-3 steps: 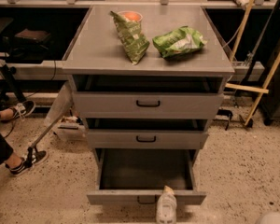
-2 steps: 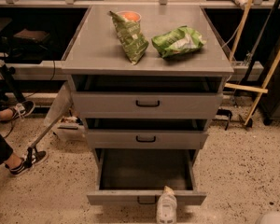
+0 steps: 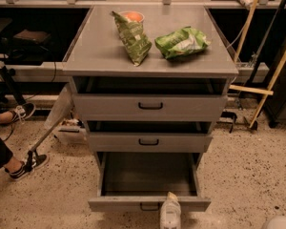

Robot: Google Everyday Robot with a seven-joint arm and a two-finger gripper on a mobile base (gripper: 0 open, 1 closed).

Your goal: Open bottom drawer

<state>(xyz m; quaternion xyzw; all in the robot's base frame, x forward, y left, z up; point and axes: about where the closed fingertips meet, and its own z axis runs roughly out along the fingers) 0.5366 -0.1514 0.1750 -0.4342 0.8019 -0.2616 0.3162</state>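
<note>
- where the lower edge cuts it off, the gripper (image 3: 170, 214) sits pale against the front panel of the bottom drawer (image 3: 149, 178); clenched or released, cannot tell
- bottom drawer: pulled well out, just behind the gripper, grey interior showing
- handle (image 3: 149, 206): black, just left of the gripper
- green bags (image 3: 132, 37) (image 3: 182, 43): on the tabletop (image 3: 100, 46), far above the gripper

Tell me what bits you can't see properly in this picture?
Camera view:
1. Tool, at the bottom drawer's front: cut off by the bottom edge.
2. Orange-topped cup: mostly hidden behind the tall green bag.
3. Person: left edge leaves only legs and shoes.
</note>
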